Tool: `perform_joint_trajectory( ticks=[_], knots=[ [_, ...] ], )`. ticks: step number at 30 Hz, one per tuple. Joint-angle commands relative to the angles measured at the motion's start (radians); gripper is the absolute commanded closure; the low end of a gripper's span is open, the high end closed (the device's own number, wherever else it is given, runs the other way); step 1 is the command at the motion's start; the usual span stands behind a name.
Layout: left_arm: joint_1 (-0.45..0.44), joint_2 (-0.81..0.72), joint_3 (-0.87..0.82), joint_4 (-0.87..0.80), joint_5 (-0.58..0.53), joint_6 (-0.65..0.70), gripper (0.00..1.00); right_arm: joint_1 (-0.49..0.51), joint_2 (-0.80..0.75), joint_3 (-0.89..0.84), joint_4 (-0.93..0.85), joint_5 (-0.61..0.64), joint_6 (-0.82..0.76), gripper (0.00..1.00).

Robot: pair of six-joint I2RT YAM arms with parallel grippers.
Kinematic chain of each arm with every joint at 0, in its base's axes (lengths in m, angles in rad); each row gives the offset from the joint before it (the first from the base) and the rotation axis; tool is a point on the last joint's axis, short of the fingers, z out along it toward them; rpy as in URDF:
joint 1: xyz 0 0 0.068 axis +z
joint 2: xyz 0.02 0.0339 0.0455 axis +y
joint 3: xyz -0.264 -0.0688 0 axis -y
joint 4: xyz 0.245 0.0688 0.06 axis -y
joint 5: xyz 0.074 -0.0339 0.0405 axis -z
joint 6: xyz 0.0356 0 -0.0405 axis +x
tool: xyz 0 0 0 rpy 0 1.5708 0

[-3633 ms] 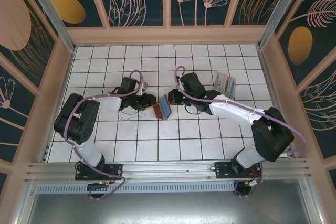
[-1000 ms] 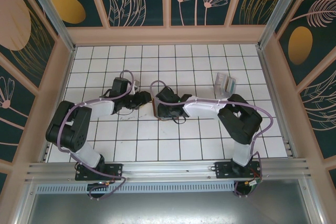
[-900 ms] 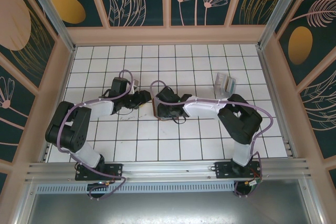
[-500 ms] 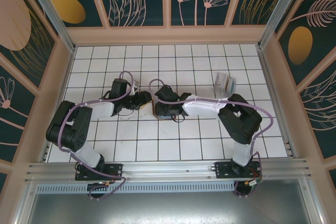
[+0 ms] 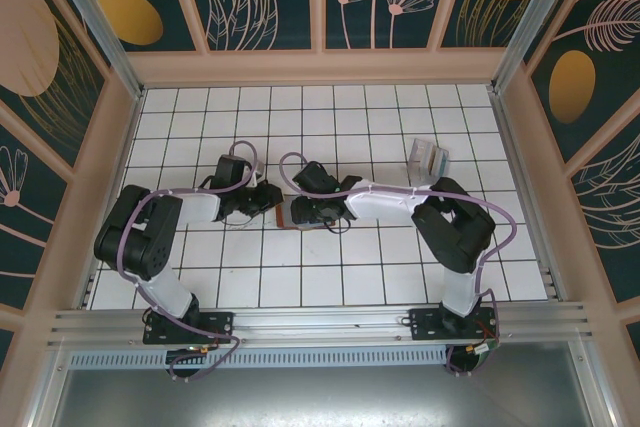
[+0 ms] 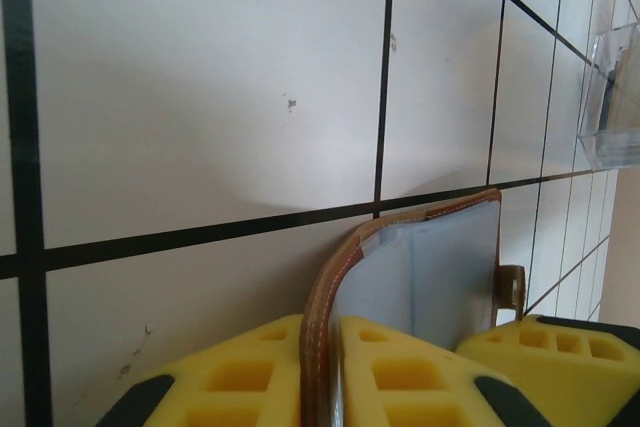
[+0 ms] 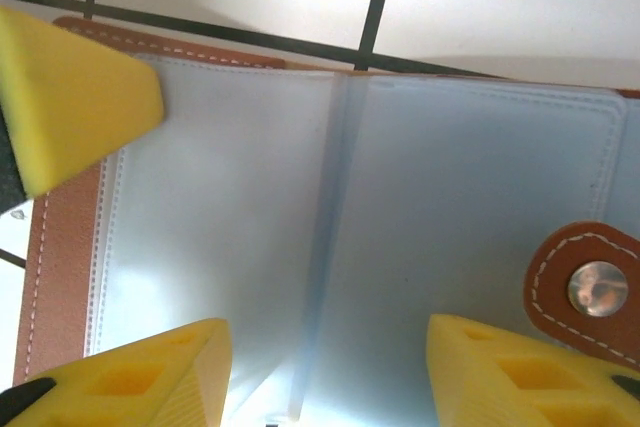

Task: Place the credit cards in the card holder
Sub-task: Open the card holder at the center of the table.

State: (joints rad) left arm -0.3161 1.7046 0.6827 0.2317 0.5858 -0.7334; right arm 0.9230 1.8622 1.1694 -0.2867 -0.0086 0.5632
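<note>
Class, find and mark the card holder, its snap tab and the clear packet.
card holder (image 7: pixel 62 267): right wrist view, brown leather edge.
snap tab (image 7: pixel 590 287): right wrist view, metal stud.
clear packet (image 5: pixel 428 160): top external view, its middle.

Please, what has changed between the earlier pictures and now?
The right tool, open, moved left and now sits over the opened brown leather card holder. The left tool closed on the edge of the holder's cover. The holder seems to have shifted slightly left. The translucent striped packet at the back right stayed in place.
</note>
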Motion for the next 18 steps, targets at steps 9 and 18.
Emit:
perform_joint_trajectory(
  ticks=[9,18],
  knots=[
    [0.002,0.035,-0.015,0.021,0.017,-0.001,1.00,0.031,0.054,0.088,-0.160,0.015,-0.045,0.45],
    [0.002,0.056,-0.005,0.028,0.043,-0.010,1.00,0.042,0.094,0.193,-0.225,0.056,-0.015,0.36]
  ],
)
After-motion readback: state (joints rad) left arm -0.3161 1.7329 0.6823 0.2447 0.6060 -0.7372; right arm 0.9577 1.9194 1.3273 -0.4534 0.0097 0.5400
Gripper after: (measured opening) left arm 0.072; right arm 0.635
